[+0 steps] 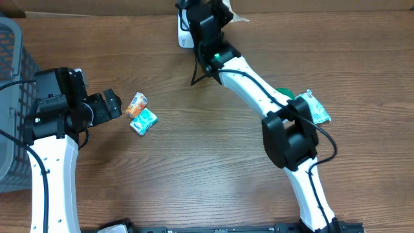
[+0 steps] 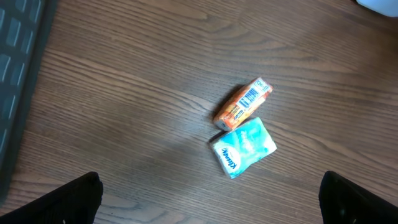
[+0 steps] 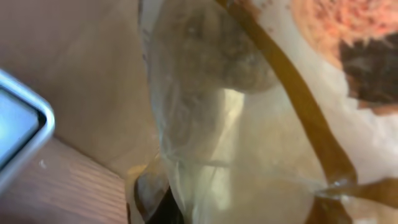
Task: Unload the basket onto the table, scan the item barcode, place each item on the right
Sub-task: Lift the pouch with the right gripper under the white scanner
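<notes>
Finding 1, the item. A clear packet (image 3: 249, 124) with orange and brown print sits in the right gripper (image 1: 207, 16), whose jaws are closed tight on it. It is held at the far edge of the tabletop, about mid-width. The right wrist view is filled by its crinkled film, and no barcode or legible writing shows on the visible face.

Finding 2, the governing relation. The white scanner (image 1: 184, 35) stands just to the left of the held packet in the overhead view, and its pale corner enters the right wrist view at the left edge. Whether packet and scanner touch cannot be told. In the inspector's judgement, the next move depends on turning the coded face toward that unit. The right arm is the nearer and the only one engaged.

Finding 3, the other arm. The left gripper (image 1: 115, 103) is spread wide and holds nothing. It points at an orange packet (image 2: 244, 102) just ahead of it on the left half of the tabletop. The packet's long axis runs diagonally, and a white barcode label faces up. Touching it on the near side is a teal tissue pack (image 2: 244, 148) whose lettering appears to read Kleenex.

Finding 4, remainder. A second teal pack (image 1: 317, 107) lies toward the right edge. A grey basket (image 1: 10, 77) stands at the left edge.
</notes>
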